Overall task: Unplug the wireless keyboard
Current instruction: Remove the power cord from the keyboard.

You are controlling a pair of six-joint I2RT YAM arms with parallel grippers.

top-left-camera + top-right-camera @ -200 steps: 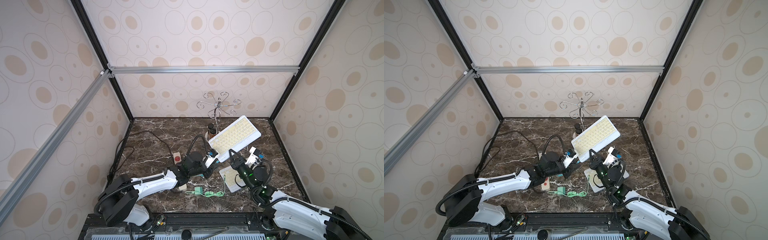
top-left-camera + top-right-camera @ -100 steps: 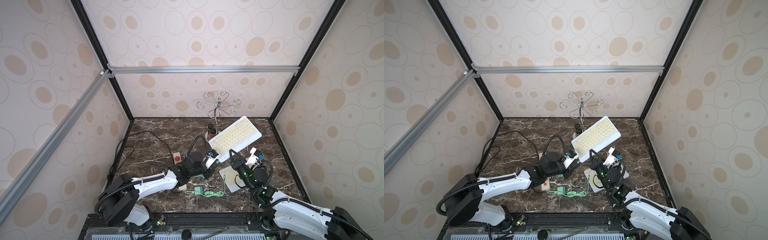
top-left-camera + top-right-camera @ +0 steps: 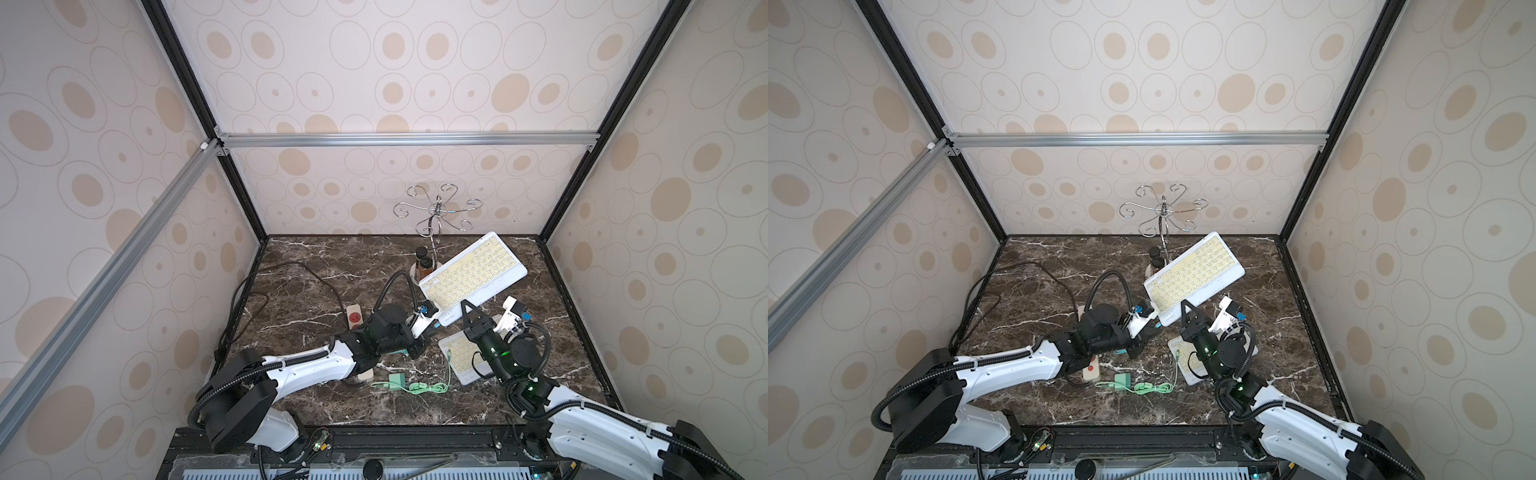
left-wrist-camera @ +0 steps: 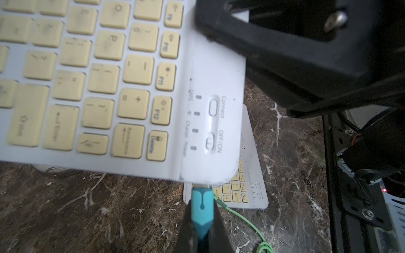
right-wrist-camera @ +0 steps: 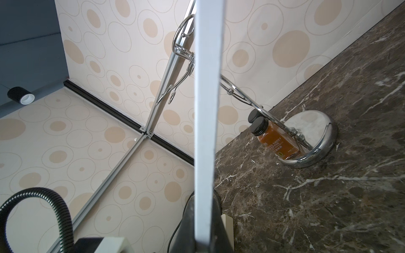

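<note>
In both top views the right pincer (image 3: 467, 309) pinches the edge of the raised keyboard (image 3: 473, 274), in the left wrist view the left pincer (image 4: 202, 221) squeezes the blue plug (image 4: 201, 203) stuck in the keyboard just ahead, and in the right wrist view that edge stands between the right pincer's fingers (image 5: 186, 227).

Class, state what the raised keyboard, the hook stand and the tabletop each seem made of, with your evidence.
Keyboard: matte white plastic, probably; smooth moulded case, cream keys.
Hook stand: polished, likely chromed metal; mirror-like reflections.
Tabletop: dark stone or stone-look laminate, can't tell which; white veining, slight gloss.
</note>
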